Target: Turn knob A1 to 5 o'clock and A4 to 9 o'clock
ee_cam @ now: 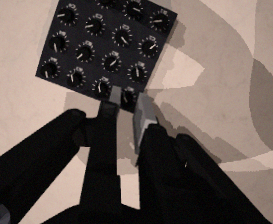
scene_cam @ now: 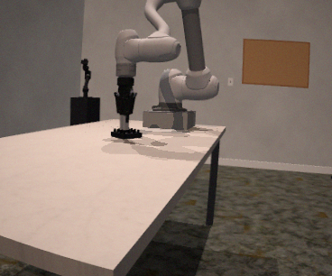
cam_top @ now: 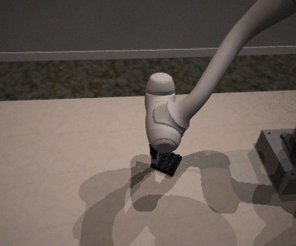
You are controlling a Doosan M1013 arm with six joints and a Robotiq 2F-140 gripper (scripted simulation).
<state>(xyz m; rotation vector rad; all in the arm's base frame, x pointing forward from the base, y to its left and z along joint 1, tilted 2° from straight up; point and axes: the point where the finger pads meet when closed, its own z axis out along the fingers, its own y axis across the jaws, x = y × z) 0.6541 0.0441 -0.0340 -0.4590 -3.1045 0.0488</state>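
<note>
The black knob box (cam_top: pixel 170 164) (scene_cam: pixel 126 133) (ee_cam: pixel 107 36) stands on the table, with fifteen of its sixteen small knobs showing in the wrist view. The printed names are too small to read. My gripper (ee_cam: pixel 126 103) (scene_cam: pixel 124 122) (cam_top: pixel 154 154) points straight down over one corner of the box. Its two fingers stand a narrow gap apart on either side of the corner knob (ee_cam: pixel 128 95), low over it. I see no grip on the knob. In the top view the arm's wrist hides most of the gripper.
The arm's base block (cam_top: pixel 281 157) (scene_cam: pixel 169 119) sits on the table to the right of the box. The table's edge (scene_cam: pixel 194 171) runs along the right side in the exterior view. A dark pedestal (scene_cam: pixel 85 110) stands beyond the table.
</note>
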